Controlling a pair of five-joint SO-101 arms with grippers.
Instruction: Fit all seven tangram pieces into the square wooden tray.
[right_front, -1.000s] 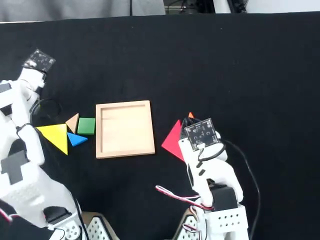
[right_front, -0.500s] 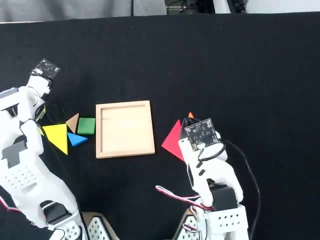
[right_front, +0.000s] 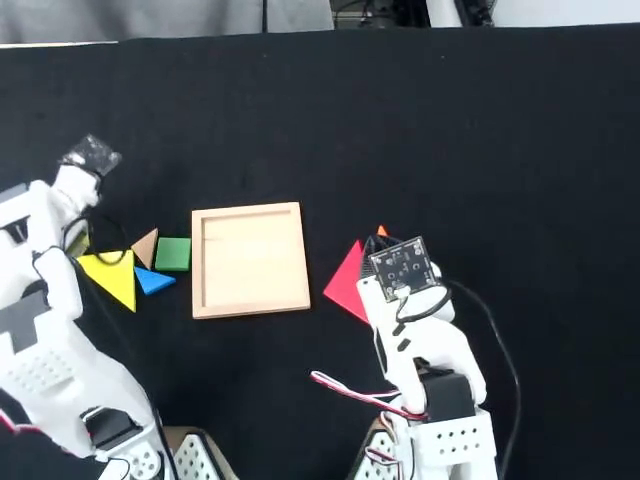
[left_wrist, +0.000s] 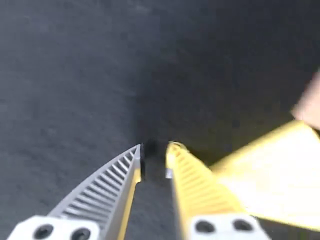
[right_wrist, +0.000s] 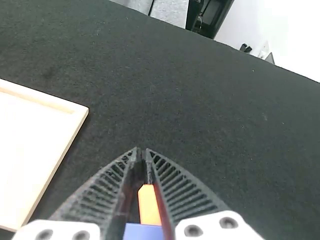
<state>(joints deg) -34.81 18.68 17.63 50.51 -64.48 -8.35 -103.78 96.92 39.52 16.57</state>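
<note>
left gripper (left_wrist: 154, 150): jaws narrow, gripping nothing; just beside yellow triangle (left_wrist: 270, 180) | right gripper (right_wrist: 141, 152): shut on nothing, above orange piece (right_wrist: 146, 202); right of tray (right_front: 250, 260) | tray: centre; green square (right_front: 172, 252) just left; red triangle (right_front: 349, 280) right

My tangram pieces, either side of the square wooden tray (right_front: 248, 208)

The tray lies flat. Just off its left edge sits the green square (right_front: 172, 252), the tan triangle (right_front: 147, 245) touching it, the blue triangle (right_front: 152, 279) nearer me, and the big yellow triangle (right_front: 112, 272) outermost. Near the tray's right edge lies the big red triangle (right_front: 349, 282). Beyond that, my right end effector (right_wrist: 141, 152) hovers, shut and empty, above the orange piece (right_wrist: 146, 202).
</note>
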